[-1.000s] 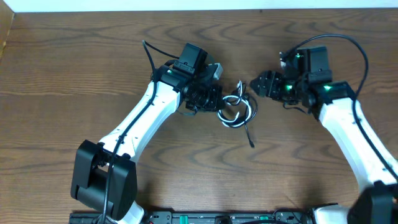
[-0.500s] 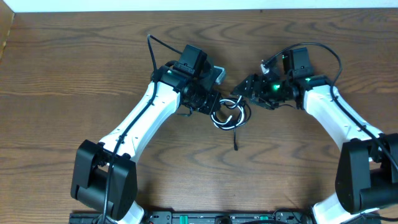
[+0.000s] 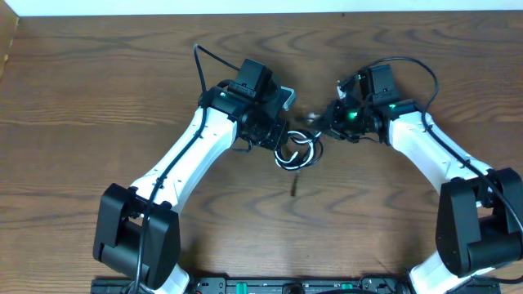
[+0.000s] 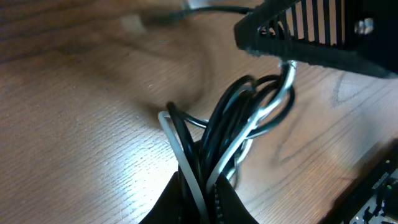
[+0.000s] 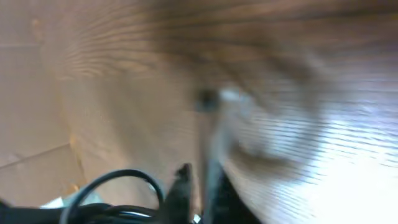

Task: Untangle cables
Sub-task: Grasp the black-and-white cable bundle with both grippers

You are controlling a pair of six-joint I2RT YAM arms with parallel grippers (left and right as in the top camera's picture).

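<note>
The white cable [image 3: 287, 155] and the black cable [image 3: 295, 184] form a looped bundle at the table's middle, the black tail hanging toward the front. My left gripper [image 3: 276, 140] is shut on the bundle's left side. In the left wrist view its gripper [image 4: 200, 200] pinches white strands [image 4: 180, 146] and black strands [image 4: 229, 112] together. My right gripper [image 3: 321, 122] meets the bundle's upper right; its dark body [image 4: 311, 28] sits over a white loop [image 4: 288, 71]. The right wrist view is blurred, with a pale strand [image 5: 211, 146] between the shut right gripper [image 5: 196, 200].
Bare wood table [image 3: 98, 73] surrounds the arms. A thick black arm lead [image 3: 198, 65] arcs behind the left wrist and another [image 3: 409, 64] loops over the right wrist. The table's back edge [image 3: 261, 13] meets a white wall.
My right gripper moved left to the bundle and shut on a white loop. The bundle and the black tail shifted left. My left gripper kept its hold.
</note>
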